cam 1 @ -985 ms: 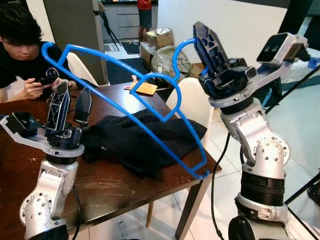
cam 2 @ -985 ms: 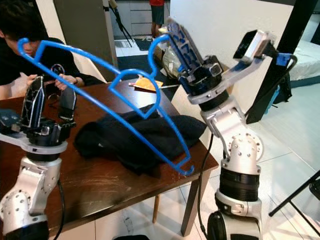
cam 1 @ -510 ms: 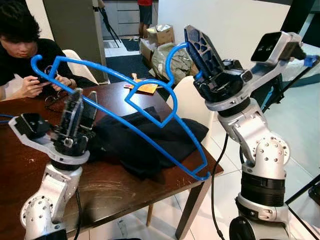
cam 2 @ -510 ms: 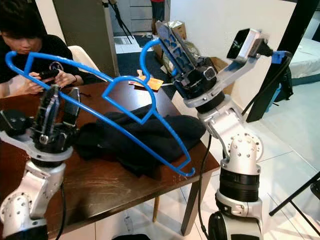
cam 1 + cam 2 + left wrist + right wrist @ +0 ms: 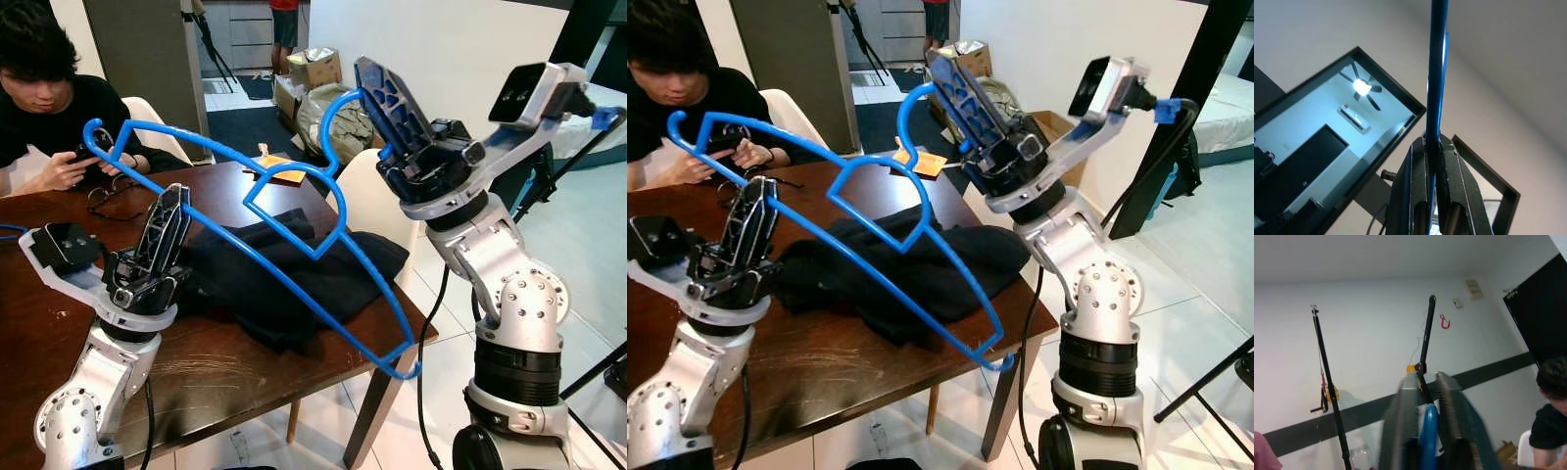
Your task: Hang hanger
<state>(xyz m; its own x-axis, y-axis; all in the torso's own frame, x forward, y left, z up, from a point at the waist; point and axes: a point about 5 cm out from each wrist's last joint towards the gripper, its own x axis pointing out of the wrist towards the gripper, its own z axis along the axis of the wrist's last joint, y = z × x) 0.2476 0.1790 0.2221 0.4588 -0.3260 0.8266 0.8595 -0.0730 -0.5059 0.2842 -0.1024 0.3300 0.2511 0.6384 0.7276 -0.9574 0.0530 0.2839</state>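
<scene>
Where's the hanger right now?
Held in the air above the black garment on the table: the blue hanger, hook in the right tool, bar pinched by the left tool.

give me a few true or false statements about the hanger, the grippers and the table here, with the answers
1. The right gripper holds the blue hanger at its hook end. True.
2. The left gripper is open and apart from the hanger. False: its fingers are shut on a blue bar of the hanger.
3. The hanger lies flat on the wooden table. False: it is held in the air above the table.
4. A dark garment lies on the table under the hanger. True.
5. A person sits at the far side of the table. True.
</scene>
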